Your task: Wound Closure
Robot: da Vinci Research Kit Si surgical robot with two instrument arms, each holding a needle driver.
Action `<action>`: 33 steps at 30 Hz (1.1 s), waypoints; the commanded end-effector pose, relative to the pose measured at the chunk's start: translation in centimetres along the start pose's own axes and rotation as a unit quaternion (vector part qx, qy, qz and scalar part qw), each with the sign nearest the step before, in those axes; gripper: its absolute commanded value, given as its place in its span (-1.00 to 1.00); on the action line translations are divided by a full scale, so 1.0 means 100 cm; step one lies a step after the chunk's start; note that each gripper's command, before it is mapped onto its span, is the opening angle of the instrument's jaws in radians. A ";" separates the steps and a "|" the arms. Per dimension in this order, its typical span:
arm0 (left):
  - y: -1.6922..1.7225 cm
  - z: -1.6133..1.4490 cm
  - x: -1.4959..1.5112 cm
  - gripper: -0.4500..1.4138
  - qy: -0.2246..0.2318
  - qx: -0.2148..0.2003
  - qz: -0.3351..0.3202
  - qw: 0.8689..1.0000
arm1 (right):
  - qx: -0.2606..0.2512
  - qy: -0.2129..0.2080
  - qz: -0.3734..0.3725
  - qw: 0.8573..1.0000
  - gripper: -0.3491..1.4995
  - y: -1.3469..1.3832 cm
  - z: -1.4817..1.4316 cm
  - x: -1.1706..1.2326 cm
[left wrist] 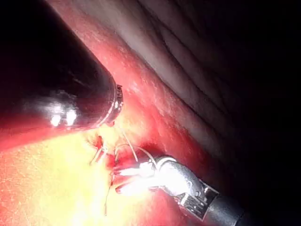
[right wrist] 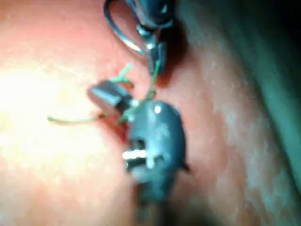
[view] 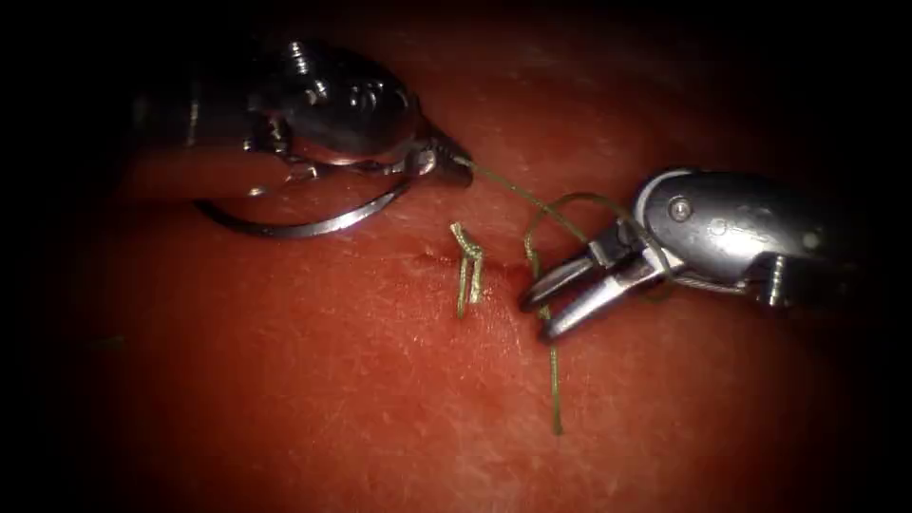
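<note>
Nearest in the endoscope view, a loose tail of the thin olive-green thread (view: pixel 554 380) lies on the reddish, glistening pork-belly tissue (view: pixel 285 399), running up toward the right arm's silver hand (view: pixel 540 313). That hand has its two jaws spread, tips just right of the small cut (view: pixel 437 255), with a loop of thread draped over its neck; nothing sits between the jaws. Beside it, a short knotted stitch (view: pixel 466 271) with two cut ends stands at the cut. Further back, the left arm's dark steel hand (view: pixel 454 161) is pinching the curved steel needle (view: pixel 304 226) near its thread end; the needle arcs out left, clear of the tissue. The left wrist view catches the right hand (left wrist: pixel 123 180) spread. The right wrist view shows the needle's curve (right wrist: pixel 117 33) beyond.
</note>
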 end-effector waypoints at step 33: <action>0.0003 -0.0007 -0.0018 -0.89 -0.002 -0.002 0.001 1.000 | 0.145 -0.145 -0.099 0.974 -0.09 -0.0010 0.0051 -0.0029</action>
